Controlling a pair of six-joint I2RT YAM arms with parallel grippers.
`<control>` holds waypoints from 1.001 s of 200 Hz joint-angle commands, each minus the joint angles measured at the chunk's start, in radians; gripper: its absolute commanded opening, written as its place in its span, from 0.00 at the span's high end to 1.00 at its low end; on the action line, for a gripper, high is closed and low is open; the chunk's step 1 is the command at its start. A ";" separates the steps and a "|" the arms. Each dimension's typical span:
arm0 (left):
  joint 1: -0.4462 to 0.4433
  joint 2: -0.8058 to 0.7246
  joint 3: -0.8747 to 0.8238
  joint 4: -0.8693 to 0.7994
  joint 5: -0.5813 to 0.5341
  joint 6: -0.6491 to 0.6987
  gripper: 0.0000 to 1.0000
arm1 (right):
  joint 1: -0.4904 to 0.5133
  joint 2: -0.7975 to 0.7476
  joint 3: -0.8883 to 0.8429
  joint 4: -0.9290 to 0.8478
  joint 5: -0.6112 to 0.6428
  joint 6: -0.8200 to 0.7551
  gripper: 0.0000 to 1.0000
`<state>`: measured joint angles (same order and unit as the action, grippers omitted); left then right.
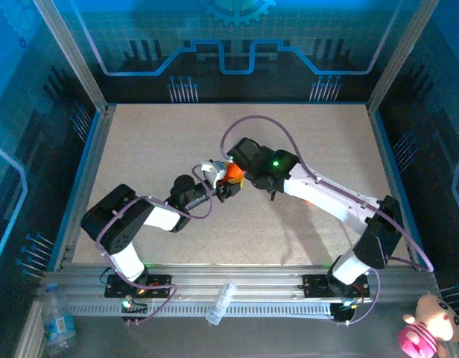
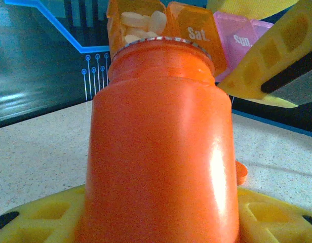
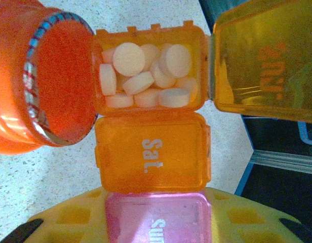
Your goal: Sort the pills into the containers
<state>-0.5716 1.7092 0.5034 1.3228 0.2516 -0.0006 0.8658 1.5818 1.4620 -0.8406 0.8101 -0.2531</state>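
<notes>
Speckled beige tabletop [image 1: 155, 142] inside an aluminium-framed enclosure, blue printed panels at the back and sides.

Found both arms bent inward from the near edge, meeting above the middle of the board.

Observed left arm folded low from the near-left corner, forearm angled up and to the right. Left gripper [image 1: 225, 184] clamped on an orange bottle [image 1: 231, 173], yellow fingers [image 2: 49, 208] pressed on either side of its body.

Observed right arm stretched in a long slope from the near-right corner, wrist turned down. Right gripper [image 3: 156, 223] pinched on the containers [image 3: 151, 152] at the pink "Sun" cell.

Both items held clear of the board, at centre.

Recorded strip's long axis running straight out from the right fingers: pink cell nearest, closed orange "Sat." cell next, open orange cell farthest. Open cell filled with white round pills [image 3: 143, 76], its lid [image 3: 267, 61] swung wide to one side.

Recorded bottle's long axis running away from the left gripper, uncapped mouth at the far end, facing the open cell. Rim right at that cell's wall; cannot tell whether touching.

Outside the frame, along the near rail: water bottle [image 1: 58, 322], clear tube [image 1: 220, 302], pink plush toy [image 1: 431, 330].
</notes>
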 commanded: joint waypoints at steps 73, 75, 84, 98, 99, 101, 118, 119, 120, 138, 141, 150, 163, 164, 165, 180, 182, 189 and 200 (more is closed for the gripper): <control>-0.002 -0.022 0.031 0.079 0.029 -0.006 1.00 | 0.043 -0.022 -0.053 0.081 0.079 -0.056 0.89; -0.002 -0.022 0.030 0.079 0.029 -0.006 1.00 | 0.042 -0.025 -0.054 0.083 0.078 -0.055 0.89; -0.002 -0.022 0.030 0.079 0.030 -0.006 1.00 | 0.042 -0.031 -0.058 0.088 0.073 -0.058 0.89; -0.002 -0.021 0.030 0.079 0.029 -0.005 1.00 | 0.042 -0.038 -0.065 0.097 0.082 -0.060 0.90; -0.001 -0.021 0.030 0.079 0.029 -0.005 1.00 | 0.043 -0.038 -0.065 0.099 0.084 -0.061 0.90; -0.002 -0.020 0.030 0.079 0.029 -0.005 1.00 | 0.043 -0.039 -0.065 0.100 0.086 -0.061 0.90; -0.002 -0.020 0.032 0.079 0.029 -0.006 1.00 | 0.044 -0.060 -0.084 0.129 0.081 -0.075 0.90; -0.002 -0.020 0.032 0.080 0.029 -0.007 1.00 | 0.044 -0.060 -0.085 0.129 0.081 -0.076 0.90; -0.002 -0.021 0.032 0.080 0.029 -0.007 1.00 | 0.044 -0.061 -0.086 0.130 0.081 -0.076 0.90; -0.002 -0.019 0.035 0.079 0.029 -0.007 1.00 | 0.045 -0.062 -0.093 0.131 0.087 -0.078 0.90; -0.002 -0.019 0.035 0.079 0.029 -0.007 1.00 | 0.045 -0.062 -0.097 0.134 0.090 -0.080 0.90; -0.002 -0.019 0.035 0.079 0.030 -0.007 1.00 | 0.047 -0.065 -0.104 0.145 0.098 -0.089 0.90; -0.003 -0.019 0.036 0.079 0.032 -0.009 1.00 | 0.053 -0.068 -0.115 0.160 0.107 -0.099 0.90; -0.003 -0.019 0.037 0.079 0.032 -0.009 1.00 | 0.054 -0.068 -0.116 0.161 0.107 -0.100 0.90; -0.003 -0.020 0.037 0.079 0.031 -0.009 1.00 | 0.054 -0.068 -0.116 0.161 0.107 -0.100 0.90; -0.002 -0.020 0.037 0.079 0.030 -0.008 1.00 | 0.059 -0.067 -0.124 0.170 0.114 -0.110 0.90; -0.002 -0.019 0.037 0.080 0.031 -0.009 1.00 | 0.060 -0.067 -0.124 0.172 0.116 -0.112 0.90; -0.003 -0.019 0.037 0.079 0.031 -0.009 1.00 | 0.062 -0.065 -0.128 0.174 0.120 -0.115 0.90; -0.002 -0.020 0.036 0.080 0.030 -0.008 1.00 | 0.065 -0.063 -0.132 0.182 0.129 -0.125 0.90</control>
<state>-0.5716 1.7092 0.5037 1.3300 0.2588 -0.0006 0.8993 1.5352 1.3514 -0.6930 0.9169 -0.3363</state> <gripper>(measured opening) 0.529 0.395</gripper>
